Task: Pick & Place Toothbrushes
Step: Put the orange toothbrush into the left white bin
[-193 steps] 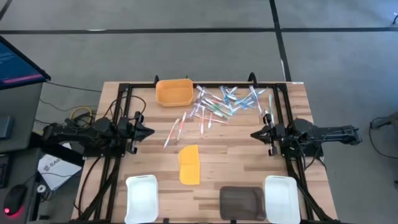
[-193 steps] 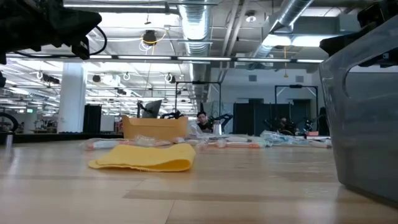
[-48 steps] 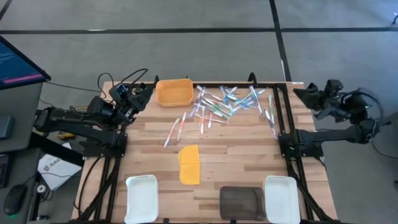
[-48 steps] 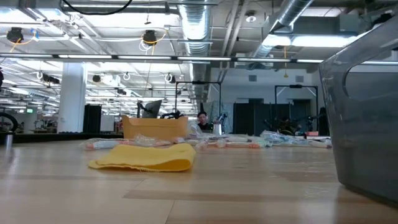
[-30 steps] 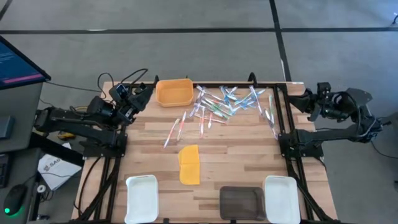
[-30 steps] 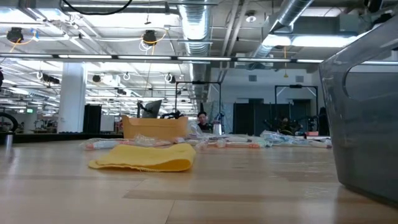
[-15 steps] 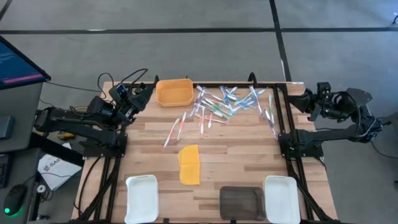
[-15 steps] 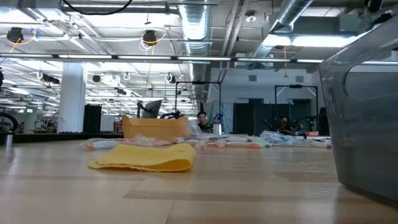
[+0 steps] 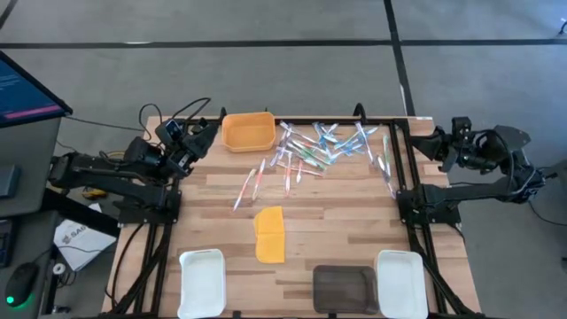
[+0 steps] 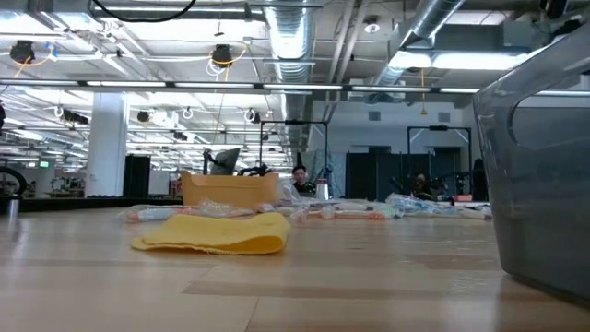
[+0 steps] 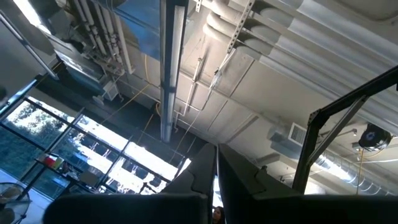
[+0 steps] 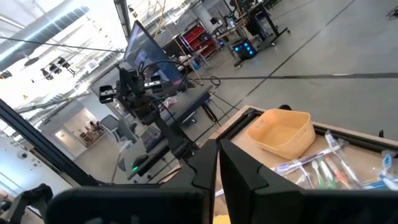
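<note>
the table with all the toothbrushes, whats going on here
Nothing is being handled right now. The toothbrushes lie loose in a pile at the far side of the table, next to an orange bin, with a few strays nearer the middle. The left tool is raised over the table's far left corner, fingers together and pointing up at the ceiling. The right tool hangs off the far right edge, shut and empty. The white trays at the near edge hold nothing.

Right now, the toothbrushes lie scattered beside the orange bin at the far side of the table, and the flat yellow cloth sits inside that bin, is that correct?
Not quite. The toothbrushes do lie scattered beside the orange bin at the far side of the table, but the flat yellow cloth lies on the bare wood in mid-table, apart from the bin. The high view shows it.
</note>
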`<control>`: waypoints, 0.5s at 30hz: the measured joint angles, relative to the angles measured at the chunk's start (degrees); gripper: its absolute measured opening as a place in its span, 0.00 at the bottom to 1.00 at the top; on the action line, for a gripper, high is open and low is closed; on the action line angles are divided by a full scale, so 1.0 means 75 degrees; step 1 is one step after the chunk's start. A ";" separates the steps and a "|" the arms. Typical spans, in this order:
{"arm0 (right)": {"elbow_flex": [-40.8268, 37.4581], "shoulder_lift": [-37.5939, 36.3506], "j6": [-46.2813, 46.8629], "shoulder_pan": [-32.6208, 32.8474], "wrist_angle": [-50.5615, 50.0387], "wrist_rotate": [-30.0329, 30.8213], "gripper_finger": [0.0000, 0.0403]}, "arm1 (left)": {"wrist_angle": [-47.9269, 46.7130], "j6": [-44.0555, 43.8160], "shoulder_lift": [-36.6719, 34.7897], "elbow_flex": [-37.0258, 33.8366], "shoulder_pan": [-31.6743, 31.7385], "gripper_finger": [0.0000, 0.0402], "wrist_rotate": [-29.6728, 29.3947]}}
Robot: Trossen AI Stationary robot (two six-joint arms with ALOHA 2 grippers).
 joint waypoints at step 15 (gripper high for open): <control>0.0000 0.0000 0.0044 0.0000 0.0045 0.0085 0.04 | 0.0104 -0.0017 0.0055 0.0000 0.0038 0.03 -0.0186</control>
